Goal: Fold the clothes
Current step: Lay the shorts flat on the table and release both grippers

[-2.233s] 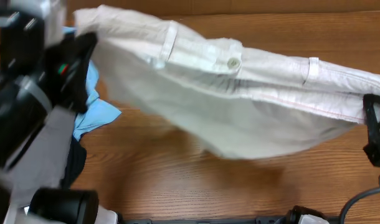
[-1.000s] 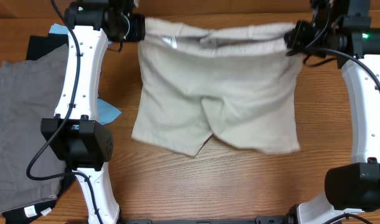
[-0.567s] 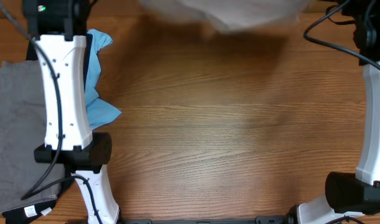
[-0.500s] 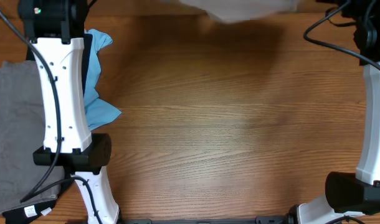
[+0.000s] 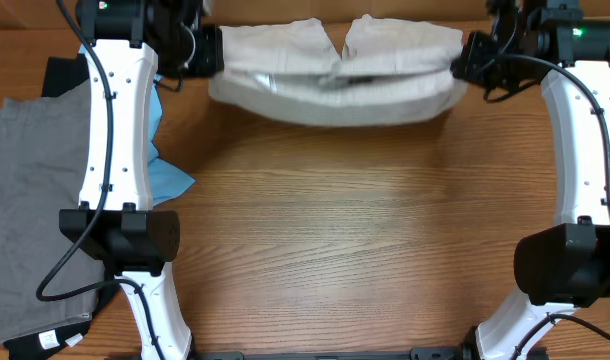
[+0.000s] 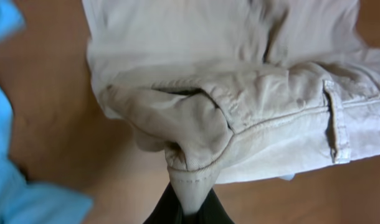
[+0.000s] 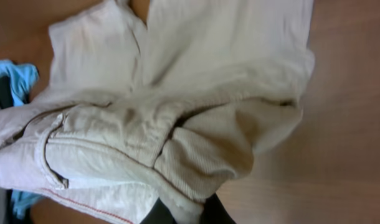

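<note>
The pale beige shorts [image 5: 335,70] hang stretched between my two grippers at the far edge of the table. The waistband sags toward the near side and the two legs lie behind it. My left gripper [image 5: 207,52] is shut on the waistband's left end, seen close in the left wrist view [image 6: 189,199]. My right gripper [image 5: 463,55] is shut on the right end, seen close in the right wrist view [image 7: 185,211]. The shorts fill both wrist views [image 6: 240,93] [image 7: 177,112].
Darker grey shorts [image 5: 30,210] lie flat at the left over a dark cloth [image 5: 55,70]. A light blue garment [image 5: 165,180] lies beside them, partly under my left arm [image 5: 120,140]. My right arm [image 5: 585,150] stands along the right edge. Wooden tabletop [image 5: 355,240].
The shorts were swung up and out of view beyond the far edge, then came back. They now hang bunched low at the far edge, legs flipped behind the waistband. Both grippers kept their hold.
</note>
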